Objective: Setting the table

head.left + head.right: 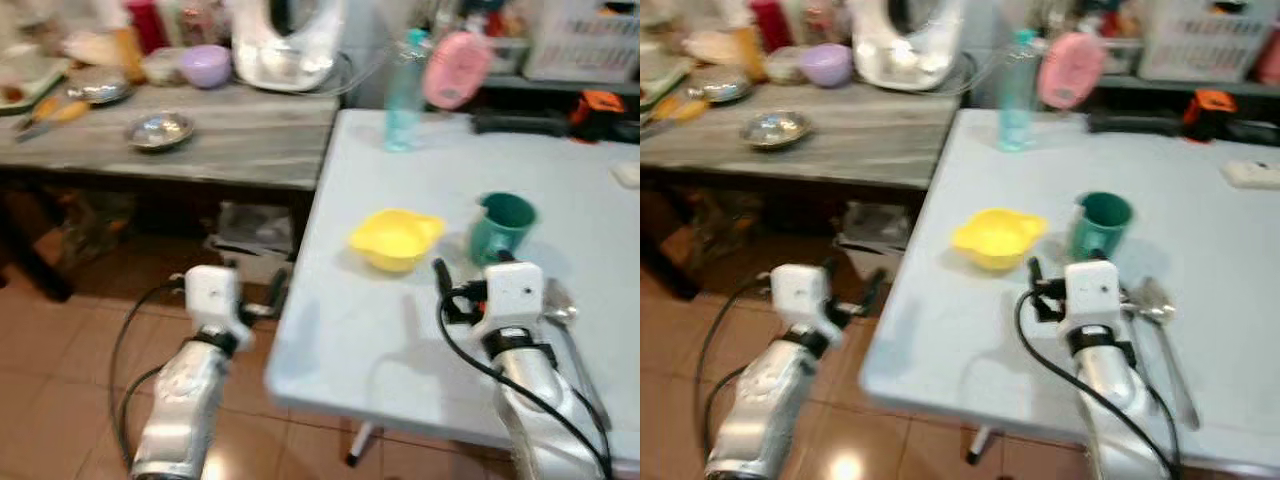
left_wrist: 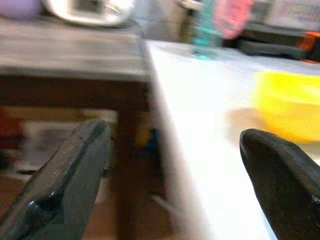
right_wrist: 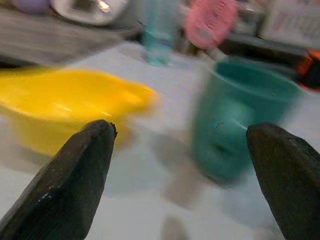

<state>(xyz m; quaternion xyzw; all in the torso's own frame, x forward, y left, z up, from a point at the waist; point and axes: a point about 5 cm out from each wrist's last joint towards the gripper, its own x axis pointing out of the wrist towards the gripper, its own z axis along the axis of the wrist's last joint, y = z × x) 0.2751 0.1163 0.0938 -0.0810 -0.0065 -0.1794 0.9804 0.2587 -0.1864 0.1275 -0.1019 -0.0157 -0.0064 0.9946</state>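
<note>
Two arms: both reach forward, fingers spread wide, grasping nothing.
Left gripper (image 2: 170, 185): off the table's (image 1: 420, 340) left edge, above the floor (image 1: 60, 380).
Right gripper (image 3: 185, 175): low over the table near its front edge, aimed between bowl and cup.
Bowl (image 1: 396, 238): yellow, mid-table, toward the left edge.
Cup (image 1: 500, 226): green, upright, just right of the bowl.
Spoon (image 1: 1158, 320): flat beside the right arm, near the front edge.

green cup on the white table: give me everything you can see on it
The green cup is a plain teal mug, plastic by its look, with a handle on the side nearest the right gripper. It stands upright on the white table, mouth open; what is inside cannot be seen. It sits just right of the bowl, apart from it. The right gripper, fingers open, faces it without touching.
</note>
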